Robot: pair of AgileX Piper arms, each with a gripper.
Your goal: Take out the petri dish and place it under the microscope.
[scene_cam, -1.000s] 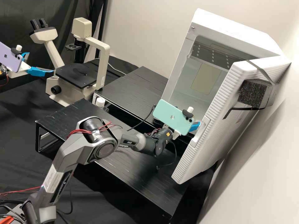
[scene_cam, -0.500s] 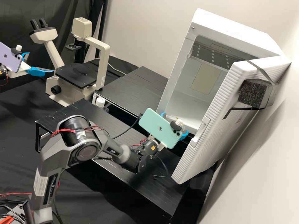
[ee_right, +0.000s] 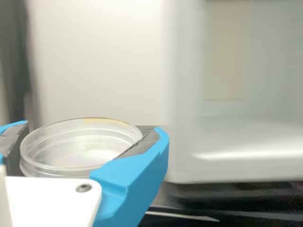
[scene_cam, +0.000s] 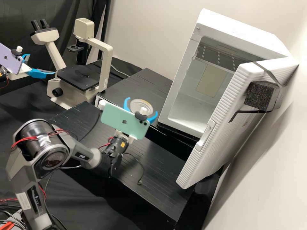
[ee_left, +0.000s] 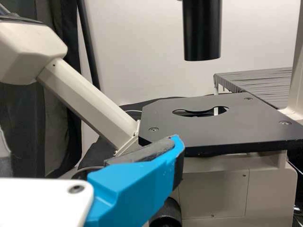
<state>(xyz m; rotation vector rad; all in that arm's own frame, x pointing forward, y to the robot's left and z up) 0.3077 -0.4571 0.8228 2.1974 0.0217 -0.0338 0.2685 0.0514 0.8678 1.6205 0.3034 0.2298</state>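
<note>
Currently | right gripper: fingers clamped round petri dish | left gripper: fingers apart, empty, near microscope

In the high view, the black bench bears a microscope at ten o'clock; a slatted stand bears a white cabinet at two.

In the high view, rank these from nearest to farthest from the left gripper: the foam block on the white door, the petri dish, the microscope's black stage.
From the left gripper:
1. Black stage, just beside it.
2. Petri dish, held mid-view by the right gripper.
3. Foam block, on the door at the view's right.
</note>
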